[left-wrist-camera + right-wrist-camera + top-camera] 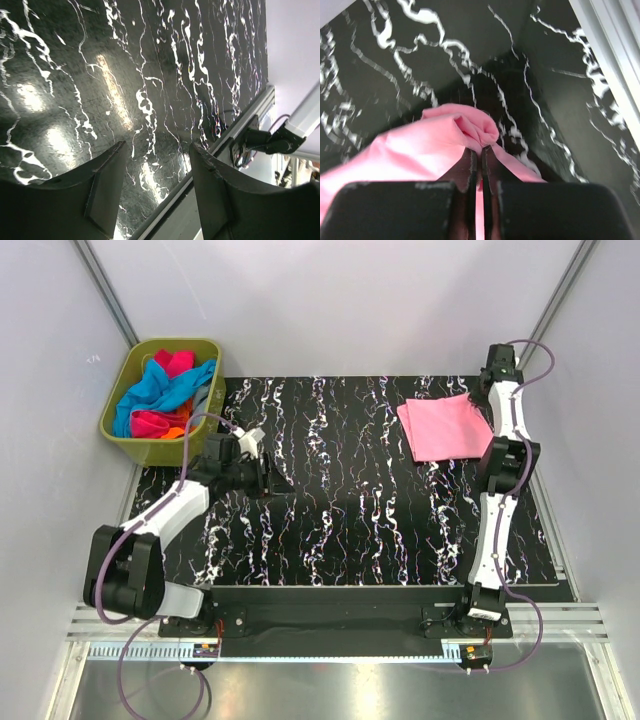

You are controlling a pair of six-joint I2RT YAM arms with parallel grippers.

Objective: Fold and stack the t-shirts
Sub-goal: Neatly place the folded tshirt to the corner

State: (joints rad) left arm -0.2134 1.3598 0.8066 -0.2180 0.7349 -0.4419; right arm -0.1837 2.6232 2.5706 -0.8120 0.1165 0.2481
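Note:
A light pink t-shirt, folded into a rough square, lies on the marbled black table at the back right. My right gripper is at the shirt's right edge. In the right wrist view it is shut on a bunched fold of the pink t-shirt. More t-shirts in bright blue, magenta, orange and grey are heaped in the bin. At the table's left side, near the bin, my left gripper is held above the bare table top. It is open with nothing between its fingers.
The olive-green bin stands off the table's back left corner. White walls and metal posts close in the back and sides. In the left wrist view the table's front rail and the right arm's base show.

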